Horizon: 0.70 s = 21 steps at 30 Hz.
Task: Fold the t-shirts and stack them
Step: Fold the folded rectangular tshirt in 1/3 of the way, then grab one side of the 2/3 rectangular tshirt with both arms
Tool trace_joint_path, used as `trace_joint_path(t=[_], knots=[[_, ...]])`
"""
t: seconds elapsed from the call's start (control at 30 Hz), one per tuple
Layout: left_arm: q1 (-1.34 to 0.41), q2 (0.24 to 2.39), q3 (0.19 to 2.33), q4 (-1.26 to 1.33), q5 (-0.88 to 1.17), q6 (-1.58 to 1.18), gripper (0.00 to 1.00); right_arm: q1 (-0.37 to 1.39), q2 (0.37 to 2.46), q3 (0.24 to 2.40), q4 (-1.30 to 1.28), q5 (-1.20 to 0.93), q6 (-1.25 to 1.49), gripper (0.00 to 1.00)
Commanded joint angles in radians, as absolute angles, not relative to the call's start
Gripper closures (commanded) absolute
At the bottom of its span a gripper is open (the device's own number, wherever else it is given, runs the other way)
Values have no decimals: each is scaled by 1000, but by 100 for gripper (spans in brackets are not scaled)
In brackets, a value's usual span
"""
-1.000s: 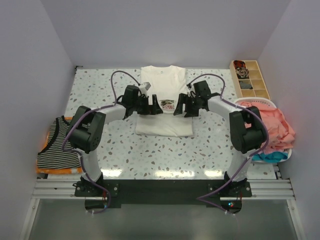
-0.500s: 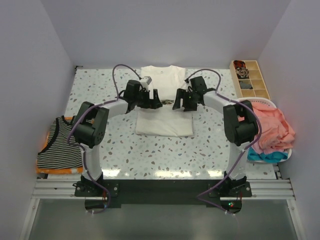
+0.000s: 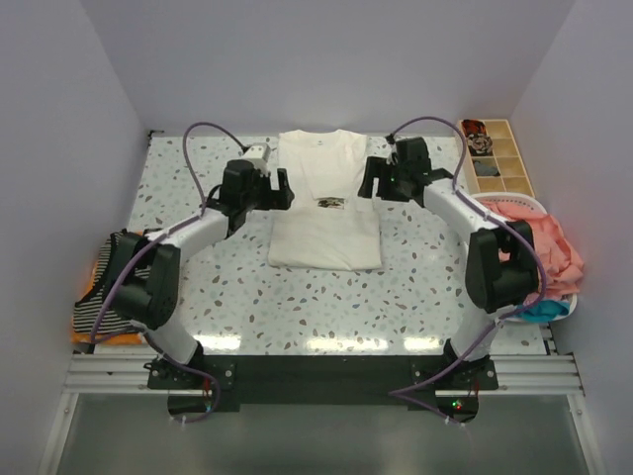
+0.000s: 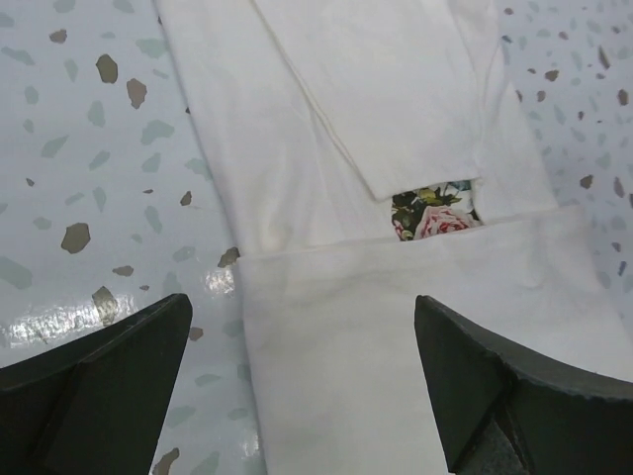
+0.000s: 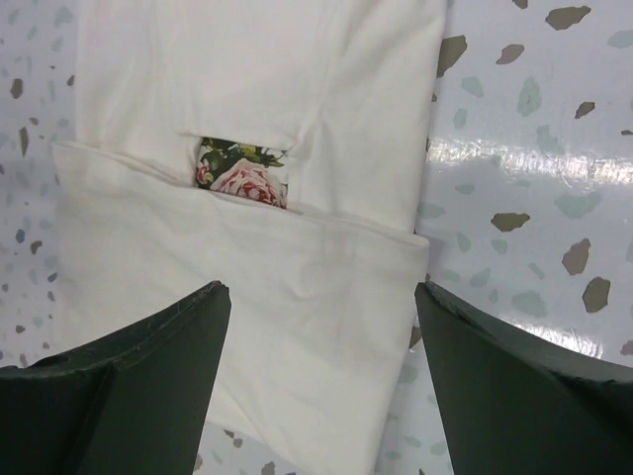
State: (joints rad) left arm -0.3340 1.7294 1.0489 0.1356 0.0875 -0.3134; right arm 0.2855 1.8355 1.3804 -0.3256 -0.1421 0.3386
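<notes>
On a speckled terrazzo table [image 3: 425, 287] inside pale walls, a cream t-shirt [image 3: 324, 233] is being shown partly folded at centre, only a strip of its rose print [image 3: 332, 203] being left exposed. It is being flanked by the left gripper [image 3: 282, 188] and right gripper [image 3: 368, 178], both sets of fingers being held wide apart and empty. A striped t-shirt [image 3: 109, 287] is being kept at the left edge.

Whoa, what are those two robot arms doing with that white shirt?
They are folding t-shirts. The cream t-shirt lies in the middle of the table, its bottom part folded up so only a bit of the rose print shows. The left gripper and right gripper hover open at its two sides, holding nothing. A striped shirt lies at the left, and a pink pile waits in a basket at the right.
</notes>
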Motion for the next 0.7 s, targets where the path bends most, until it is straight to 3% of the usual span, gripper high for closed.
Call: trace_joint_path(t=[0.0, 0.17, 0.37, 0.67], knots=[[-330, 1579, 944, 155, 153, -353, 0, 285, 1697, 1295, -344, -202, 356, 20], [-331, 1482, 742, 195, 302, -452, 0, 287, 1631, 1163, -433, -207, 357, 20], [-331, 1417, 566, 218, 308, -456, 0, 285, 1531, 1000, -403, -235, 376, 20], [-331, 1396, 471, 285, 328, -477, 0, 287, 1508, 894, -362, -288, 405, 21]])
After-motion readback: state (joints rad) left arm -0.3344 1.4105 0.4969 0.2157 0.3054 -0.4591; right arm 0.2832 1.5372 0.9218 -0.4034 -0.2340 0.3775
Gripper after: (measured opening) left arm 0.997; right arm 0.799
